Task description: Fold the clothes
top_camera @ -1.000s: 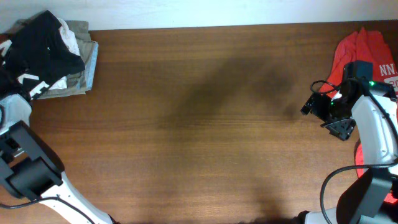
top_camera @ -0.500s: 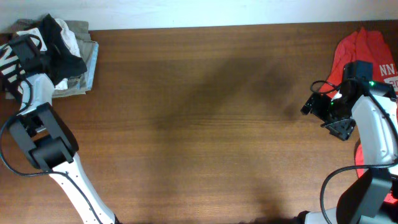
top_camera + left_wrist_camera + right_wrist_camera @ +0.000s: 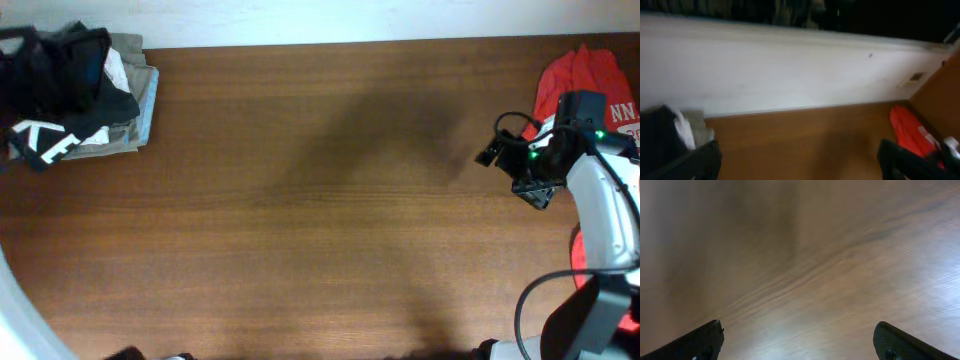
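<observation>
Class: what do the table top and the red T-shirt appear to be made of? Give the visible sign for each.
Table top: wood or wood-look veneer, smooth satin finish; long grain lines show.
Red T-shirt: soft matte fabric, probably cotton knit; it lies in rumpled folds.
</observation>
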`<state>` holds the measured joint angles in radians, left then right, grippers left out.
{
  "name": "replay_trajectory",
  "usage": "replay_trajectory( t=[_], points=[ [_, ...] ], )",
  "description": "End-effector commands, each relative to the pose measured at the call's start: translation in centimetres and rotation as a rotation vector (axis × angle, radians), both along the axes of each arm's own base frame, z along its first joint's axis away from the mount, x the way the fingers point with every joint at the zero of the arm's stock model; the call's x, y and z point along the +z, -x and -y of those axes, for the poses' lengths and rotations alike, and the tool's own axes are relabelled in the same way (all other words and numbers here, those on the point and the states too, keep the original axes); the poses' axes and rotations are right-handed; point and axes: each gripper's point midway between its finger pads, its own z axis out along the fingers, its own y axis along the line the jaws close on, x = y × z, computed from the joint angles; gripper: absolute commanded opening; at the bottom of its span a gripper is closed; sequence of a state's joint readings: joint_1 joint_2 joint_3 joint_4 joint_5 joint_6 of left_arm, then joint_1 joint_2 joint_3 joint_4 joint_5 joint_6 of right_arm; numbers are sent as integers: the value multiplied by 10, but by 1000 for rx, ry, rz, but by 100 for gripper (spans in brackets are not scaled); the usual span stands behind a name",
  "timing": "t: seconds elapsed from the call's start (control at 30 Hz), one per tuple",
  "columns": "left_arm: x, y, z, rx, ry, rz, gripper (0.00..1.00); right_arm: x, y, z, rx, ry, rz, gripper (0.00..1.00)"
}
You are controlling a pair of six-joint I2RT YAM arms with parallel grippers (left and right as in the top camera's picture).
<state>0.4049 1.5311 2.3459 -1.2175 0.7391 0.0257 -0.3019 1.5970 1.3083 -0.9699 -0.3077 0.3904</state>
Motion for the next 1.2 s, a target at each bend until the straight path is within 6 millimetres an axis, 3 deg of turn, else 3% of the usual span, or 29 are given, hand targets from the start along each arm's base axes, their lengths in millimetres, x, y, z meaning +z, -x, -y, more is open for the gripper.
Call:
replay_trajectory(
  t=[0.0,0.07,0.1,0.2,0.27,0.37,0.43,0.57,0.67,0.8,0.97,1.07,1.17],
  points=[
    [-3,29,15,-18,22,-39,99,87,12,-14,90,48,278,99],
    [-13,37,18,-18,46,-93,99,141,56,-32,164,132,423,99],
    [-18,39,19,-19,58,-120,99,166,90,-43,168,161,494,99],
    [-26,44,21,-18,77,-164,99,201,160,-64,91,159,636,99],
    [-26,44,21,-18,77,-164,99,212,177,-69,81,174,703,99],
    [-26,44,21,-18,77,-164,99,214,181,-70,86,189,715,99],
    [-26,44,21,-18,77,-164,99,206,184,-56,62,269,673,99],
    [-26,44,21,-18,77,-164,99,176,178,-52,107,331,665,99],
    [-26,44,21,-18,77,-164,99,131,149,-63,183,380,838,99],
    [-26,44,21,-18,77,-164,99,73,113,-86,214,390,1222,99],
    [-26,44,21,-18,77,-164,99,52,106,-73,129,444,1290,98],
    [-26,44,21,-18,77,-164,99,16,106,-72,157,437,1144,99],
    [-26,44,21,-18,77,-164,99,18,106,-73,162,433,1153,99]
  ],
)
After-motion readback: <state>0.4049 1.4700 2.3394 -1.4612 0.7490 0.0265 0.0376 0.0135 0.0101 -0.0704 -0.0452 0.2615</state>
